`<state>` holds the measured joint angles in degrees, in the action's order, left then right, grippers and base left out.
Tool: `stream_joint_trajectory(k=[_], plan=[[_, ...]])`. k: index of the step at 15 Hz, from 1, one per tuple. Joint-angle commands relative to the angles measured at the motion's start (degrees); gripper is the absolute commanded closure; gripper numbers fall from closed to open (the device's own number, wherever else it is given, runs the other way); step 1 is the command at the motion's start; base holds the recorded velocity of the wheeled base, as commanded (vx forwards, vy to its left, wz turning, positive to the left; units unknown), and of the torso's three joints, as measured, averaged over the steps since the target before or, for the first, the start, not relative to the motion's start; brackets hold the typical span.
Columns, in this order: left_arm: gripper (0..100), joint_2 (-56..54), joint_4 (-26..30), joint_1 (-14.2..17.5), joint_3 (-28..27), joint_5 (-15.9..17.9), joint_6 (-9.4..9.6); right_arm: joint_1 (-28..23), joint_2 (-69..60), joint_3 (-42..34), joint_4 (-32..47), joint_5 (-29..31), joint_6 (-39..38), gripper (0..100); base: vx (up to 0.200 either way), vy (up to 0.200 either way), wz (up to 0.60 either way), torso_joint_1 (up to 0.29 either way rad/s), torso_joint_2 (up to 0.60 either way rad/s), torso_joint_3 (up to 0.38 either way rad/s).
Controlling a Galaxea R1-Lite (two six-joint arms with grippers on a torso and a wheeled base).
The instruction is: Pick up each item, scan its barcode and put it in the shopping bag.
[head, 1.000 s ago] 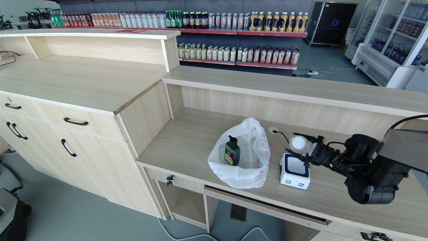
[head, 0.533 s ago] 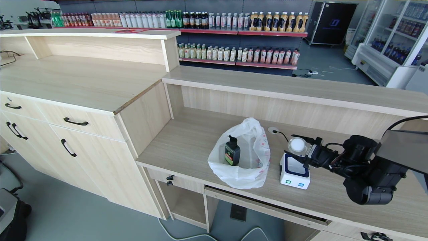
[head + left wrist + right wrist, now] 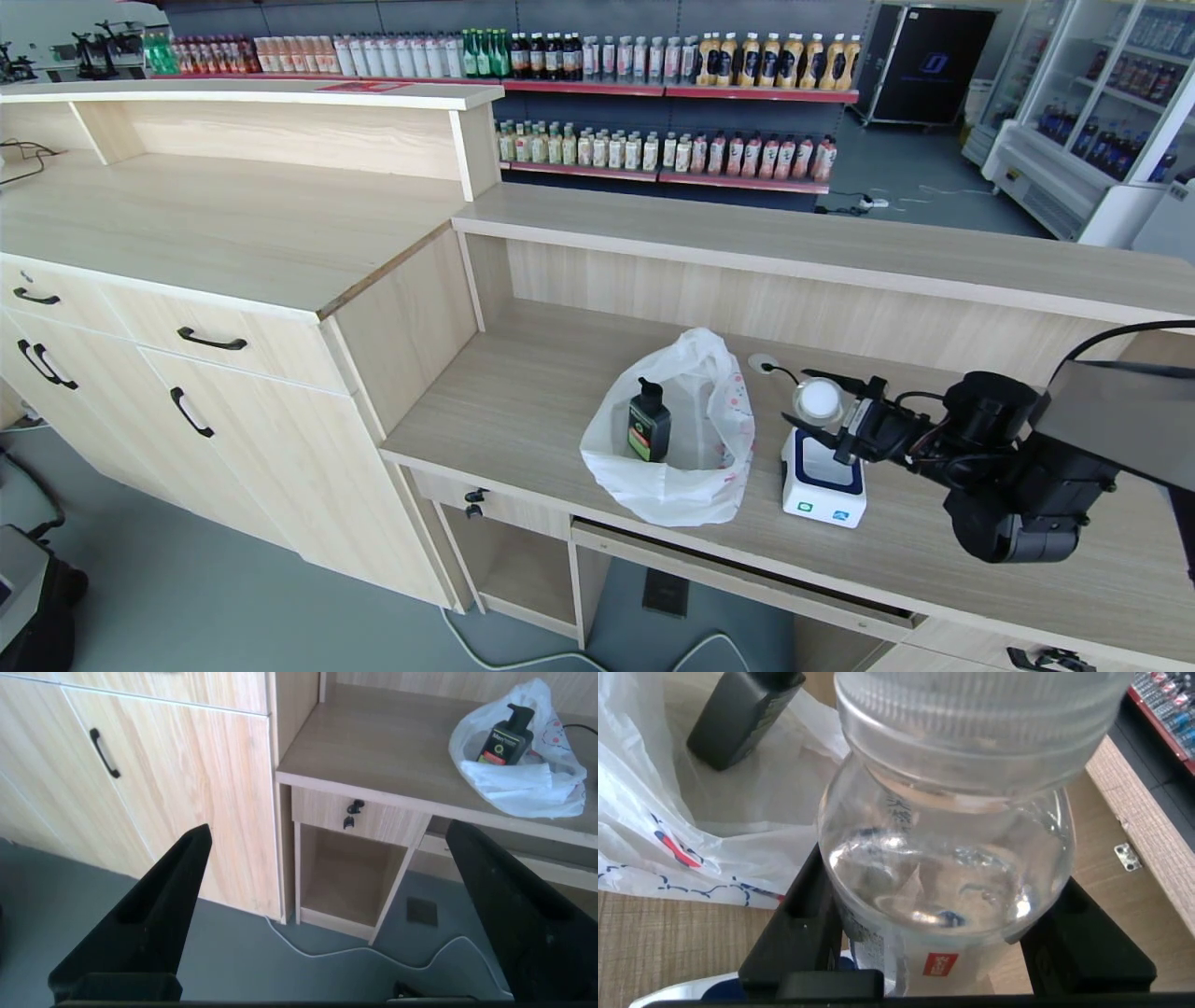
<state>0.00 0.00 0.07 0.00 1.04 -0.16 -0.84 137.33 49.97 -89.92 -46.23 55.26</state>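
Closest in, the left gripper (image 3: 327, 924) is held high beside the counter, over the grey floor, its two dark fingers spread wide apart with nothing between them. On the lower desk (image 3: 523, 401), near its front edge, sits the scanner (image 3: 822, 478) — a small white box with a dark blue screen on top. Just to its left stands the shopping bag (image 3: 681, 467), white thin plastic with its mouth open, and a dark pump bottle (image 3: 648, 425) stands upright inside it. The right gripper (image 3: 815, 404) is held just above the far part of the scanner, its black fingers clamped on either side of a clear bottle (image 3: 948, 859) with a white cap (image 3: 819, 399); the cap end points up. Behind the scanner a black cable runs into a round grommet (image 3: 763, 362) in the desk. Farther back rises the raised counter ledge (image 3: 822, 247), and beyond it shop shelves (image 3: 653, 93) lined with drink bottles and a glass-door fridge (image 3: 1092, 112).
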Motion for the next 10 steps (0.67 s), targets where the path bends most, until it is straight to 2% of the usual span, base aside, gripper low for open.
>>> stream_joint_trajectory(k=[1, 10], plan=[[0, 0.0, 0.0, 0.0, 0.0, 0.0, -0.02, 0.1, 0.6, 0.8, -0.1, 0.0, 0.0, 100, 0.000, 0.000, 0.00, 0.000, 0.00, 0.000], [0, 0.0, 0.0, 0.0, 0.0, 0.0, -0.02, 0.1, 1.4, 2.1, -0.1, 0.0, 0.0, 100, 0.000, 0.000, 0.00, 0.000, 0.00, 0.000]])
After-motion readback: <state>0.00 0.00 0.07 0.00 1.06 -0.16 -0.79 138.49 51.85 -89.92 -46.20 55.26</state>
